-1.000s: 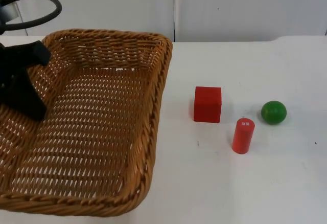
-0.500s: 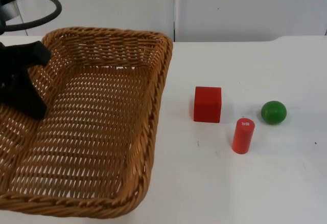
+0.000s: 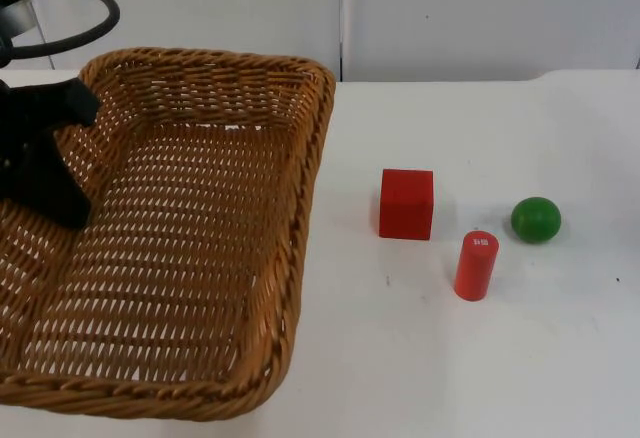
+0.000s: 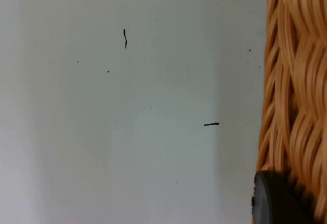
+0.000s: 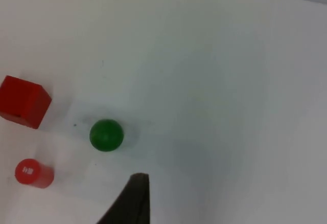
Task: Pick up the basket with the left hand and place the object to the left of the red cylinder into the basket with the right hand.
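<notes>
A large wicker basket (image 3: 300, 208) takes up the left of the table in the top view. My left gripper (image 3: 45, 173) is shut on its left rim. The left wrist view has the woven rim (image 4: 296, 81) right beside one black fingertip (image 4: 276, 201). A red cube (image 3: 406, 203) sits left of an upright red cylinder (image 3: 476, 265), well apart from the basket. In the right wrist view, the cube (image 5: 23, 101) and cylinder (image 5: 31, 173) lie on the table below my right gripper (image 5: 134, 203), which hangs well above them.
A green ball (image 3: 535, 219) rests right of the cylinder, and the right wrist view has this ball (image 5: 106, 135) too. White table (image 3: 480, 358) stretches around the three small objects to the grey partition wall (image 3: 480, 8) behind.
The basket has shifted slightly left and toward the back, along with my left gripper. The cube, cylinder and ball have not moved.
</notes>
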`<control>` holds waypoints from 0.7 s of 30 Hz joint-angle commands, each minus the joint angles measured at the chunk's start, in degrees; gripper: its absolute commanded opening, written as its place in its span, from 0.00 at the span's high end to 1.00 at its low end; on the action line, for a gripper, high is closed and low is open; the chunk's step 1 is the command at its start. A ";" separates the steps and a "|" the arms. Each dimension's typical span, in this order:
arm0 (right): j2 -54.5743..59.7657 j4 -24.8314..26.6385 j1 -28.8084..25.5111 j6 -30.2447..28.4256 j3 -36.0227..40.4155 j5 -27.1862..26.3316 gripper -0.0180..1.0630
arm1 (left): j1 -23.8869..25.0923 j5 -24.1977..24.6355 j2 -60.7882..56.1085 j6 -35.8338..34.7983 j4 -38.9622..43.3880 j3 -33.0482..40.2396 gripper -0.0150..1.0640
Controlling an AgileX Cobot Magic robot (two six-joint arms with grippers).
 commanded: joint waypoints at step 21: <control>31.78 9.21 9.39 -24.47 -19.34 -0.81 0.01 | 0.08 0.18 -0.98 0.18 -2.21 0.07 0.99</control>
